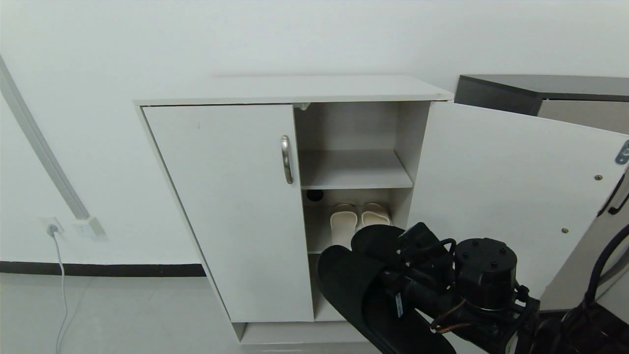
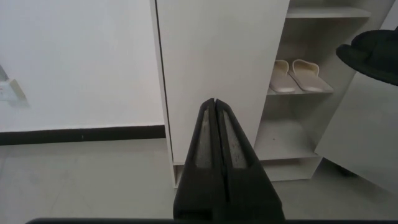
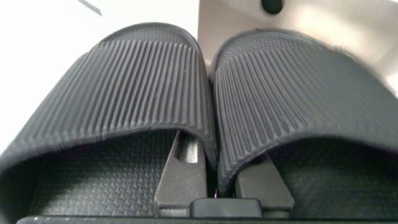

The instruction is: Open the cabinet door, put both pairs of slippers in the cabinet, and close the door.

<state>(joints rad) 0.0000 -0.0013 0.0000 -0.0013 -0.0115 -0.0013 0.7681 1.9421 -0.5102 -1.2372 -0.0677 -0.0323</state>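
Cabinet: a white cabinet (image 1: 295, 89) stands against the wall on a pale floor (image 1: 123, 314).
Left door: the cabinet's left door (image 1: 226, 206) is shut. A metal handle (image 1: 286, 160) is upright at its inner edge.
Right door: the cabinet's right door (image 1: 506, 187) is swung wide, so the right half of the cabinet is open toward me.
Pale slippers: a pair of pale slippers (image 1: 358, 219) lies side by side on the cabinet's middle shelf (image 1: 319, 238), just under the upper shelf (image 1: 354, 169).
Black slippers: a pair of black slippers (image 1: 354, 280) is held side by side in the air, just outside the cabinet's open right half and higher than the middle shelf. Their toes point toward the cabinet.
Straps: the two ribbed straps (image 3: 143, 81) touch each other along their inner edges.
My right fingers: my right fingers (image 3: 183, 174) sit one inside each black slipper, under the straps. They are closed on the two inner walls and pinch the pair together.
My left fingers: my left fingers (image 2: 214, 130) are pressed flat together with nothing between them. They face the cabinet's shut left door and are well apart from it.
Socket: a wall socket (image 1: 51, 228) with a cord hanging from it is low on the wall, left of the cabinet.
Dark counter: a dark counter (image 1: 540, 86) stands right of the cabinet, behind the open door.
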